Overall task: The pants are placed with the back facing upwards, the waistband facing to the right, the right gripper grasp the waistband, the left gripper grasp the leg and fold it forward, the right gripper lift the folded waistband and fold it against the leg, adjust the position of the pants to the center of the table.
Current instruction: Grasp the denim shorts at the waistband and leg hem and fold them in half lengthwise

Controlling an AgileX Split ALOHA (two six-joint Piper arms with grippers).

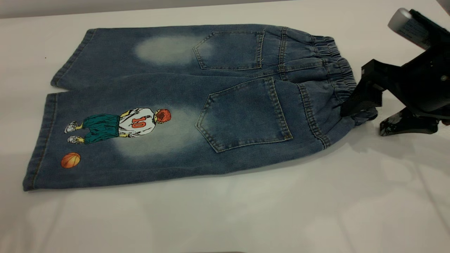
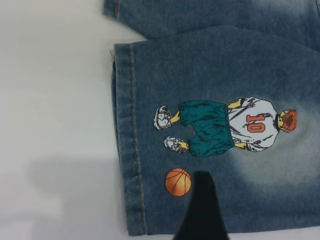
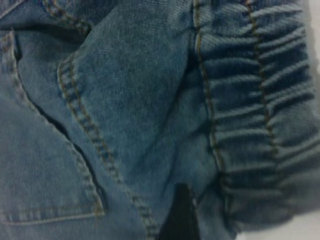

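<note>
The pants [image 1: 197, 105] lie flat on the table [image 1: 246, 218], back pockets up, with the elastic waistband [image 1: 337, 66] at the right. The leg [image 1: 105, 140] with the number 10 player and the orange basketball [image 1: 70, 160] is the nearer one, pointing left. My right gripper [image 1: 367, 121] stands open at the waistband's near corner, one finger on top of the denim and the other on the table beside it. In the right wrist view one finger [image 3: 177, 217] rests next to the gathered waistband [image 3: 260, 100]. My left gripper [image 2: 245, 200] is open, held high off the table.
White tabletop surrounds the pants, with a broad bare stretch [image 1: 225, 225] in front of them. The plain leg [image 1: 116, 52] with its faded patch lies farther back. The right arm's black body [image 1: 422, 80] stands at the right edge.
</note>
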